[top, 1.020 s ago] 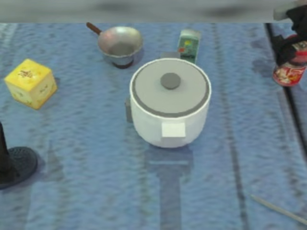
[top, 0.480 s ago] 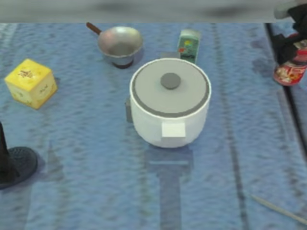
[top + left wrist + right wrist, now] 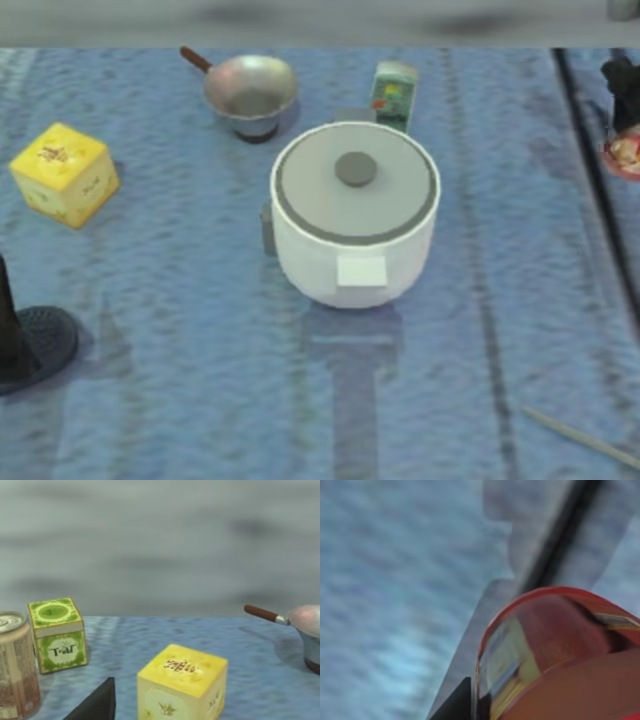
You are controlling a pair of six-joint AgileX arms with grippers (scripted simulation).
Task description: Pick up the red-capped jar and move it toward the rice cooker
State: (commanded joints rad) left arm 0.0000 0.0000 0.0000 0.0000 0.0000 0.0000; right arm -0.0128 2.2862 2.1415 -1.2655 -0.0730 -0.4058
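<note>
The red-capped jar [image 3: 626, 154] hangs at the far right edge of the top view, partly cut off, with my right gripper [image 3: 623, 118] shut on it from above. In the right wrist view the jar [image 3: 555, 655] fills the lower part, and one dark fingertip [image 3: 456, 703] presses against its side. The rice cooker [image 3: 355, 215], large, white and grey-ringed, stands at the table's middle, well to the left of the jar. My left arm [image 3: 12, 335] is parked at the left edge; one of its fingertips [image 3: 100, 703] shows with nothing against it.
A metal pan [image 3: 250, 92] and a green-and-white carton [image 3: 393, 95] stand behind the cooker. A yellow cube [image 3: 63, 173] sits at the left. A green tea box [image 3: 56, 634] and a can [image 3: 15, 665] show beyond it. A dark strip [image 3: 590, 180] runs down the right side.
My right gripper has carried the jar to the right, farther from the cooker, so that it is now half out of the top view. The left arm has not moved.
</note>
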